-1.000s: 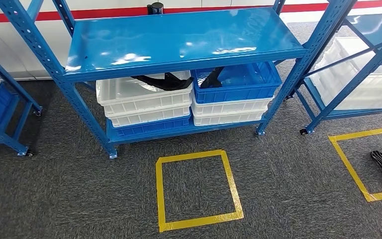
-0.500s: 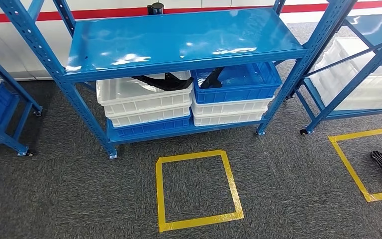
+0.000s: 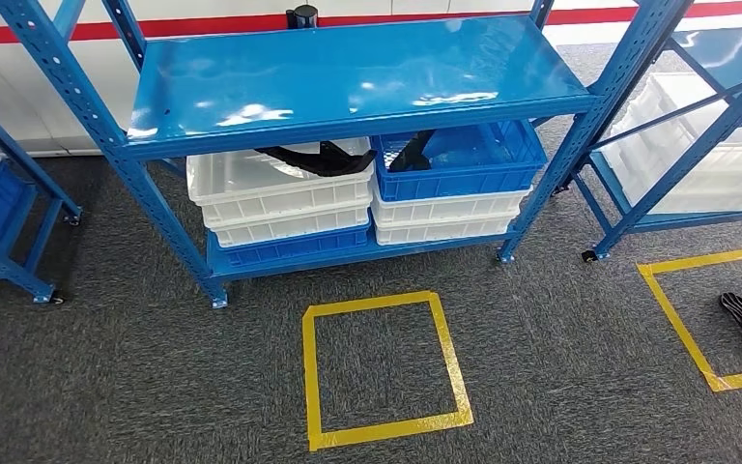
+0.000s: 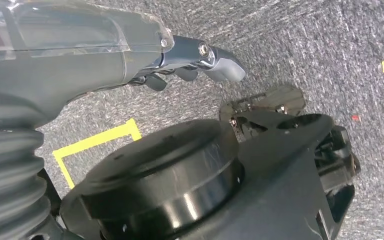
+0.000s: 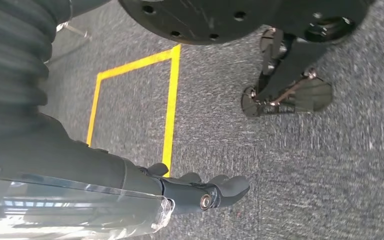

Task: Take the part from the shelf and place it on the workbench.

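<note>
Head view matches a second ago: black part (image 3: 324, 158) in white bin (image 3: 280, 188) on shelf (image 3: 348, 72), left hand (image 4: 190, 62) and right hand (image 5: 200, 192) hanging loosely open, empty.

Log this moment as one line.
part: in white bin, shelf | left hand: hanging, holds nothing | right hand: hanging, holds nothing

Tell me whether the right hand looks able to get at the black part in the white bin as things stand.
Probably not. The right hand hangs over the carpet holding nothing, while the black part lies in the white bin under the blue shelf board, which closes off the way from above.
</note>
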{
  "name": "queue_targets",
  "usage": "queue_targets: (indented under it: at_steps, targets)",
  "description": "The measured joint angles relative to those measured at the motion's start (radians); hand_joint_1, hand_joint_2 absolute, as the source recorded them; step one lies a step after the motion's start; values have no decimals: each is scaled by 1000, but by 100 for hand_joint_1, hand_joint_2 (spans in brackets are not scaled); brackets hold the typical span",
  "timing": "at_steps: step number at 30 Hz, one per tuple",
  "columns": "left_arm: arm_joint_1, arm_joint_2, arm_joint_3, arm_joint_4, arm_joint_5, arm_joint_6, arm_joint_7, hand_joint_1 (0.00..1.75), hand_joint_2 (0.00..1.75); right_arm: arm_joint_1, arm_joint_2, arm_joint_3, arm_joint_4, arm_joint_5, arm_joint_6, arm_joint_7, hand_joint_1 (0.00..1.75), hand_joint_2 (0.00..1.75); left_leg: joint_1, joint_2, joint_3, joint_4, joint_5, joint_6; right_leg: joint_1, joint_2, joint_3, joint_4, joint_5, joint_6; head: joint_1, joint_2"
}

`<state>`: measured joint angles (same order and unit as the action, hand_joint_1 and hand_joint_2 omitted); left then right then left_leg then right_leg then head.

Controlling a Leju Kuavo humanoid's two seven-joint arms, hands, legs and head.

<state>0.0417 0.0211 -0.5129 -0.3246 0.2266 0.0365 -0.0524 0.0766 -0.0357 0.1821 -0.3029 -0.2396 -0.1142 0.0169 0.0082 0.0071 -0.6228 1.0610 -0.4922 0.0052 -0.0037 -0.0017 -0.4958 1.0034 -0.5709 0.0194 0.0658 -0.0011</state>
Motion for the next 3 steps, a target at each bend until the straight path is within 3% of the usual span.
queue_targets:
  at_steps: [3]
  targets:
    - [17, -1, 73, -9, -60, -7, 12, 0, 175, 15, 3, -19, -10, 65, 31, -4, 0, 175, 0, 1, 0, 0, 0, 0, 0, 0, 0, 0, 0, 0, 0, 0]
